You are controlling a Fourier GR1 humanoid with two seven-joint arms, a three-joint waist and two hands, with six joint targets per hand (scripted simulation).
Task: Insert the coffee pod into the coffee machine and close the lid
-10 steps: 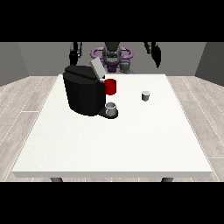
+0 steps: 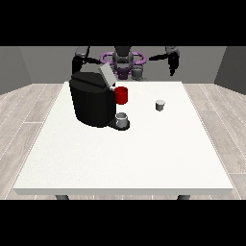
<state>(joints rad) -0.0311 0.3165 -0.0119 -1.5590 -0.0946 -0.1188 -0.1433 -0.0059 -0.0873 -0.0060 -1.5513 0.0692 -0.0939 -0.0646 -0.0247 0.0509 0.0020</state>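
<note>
The hand at the view's right (image 2: 172, 66) hangs above the bench's far right corner, touching nothing; whether its fingers are curled cannot be told. The pod (image 2: 160, 104) stands on the bench (image 2: 125, 158), well apart from that hand, nearer the far edge. The machine (image 2: 93, 101) sits toward the far left corner, lid (image 2: 106, 75) raised, a cup (image 2: 122, 119) at its base.

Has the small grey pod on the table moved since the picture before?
No. The coffee pod stands at the same place on the white table, to the view's right of the coffee machine and its red part, as before.
</note>
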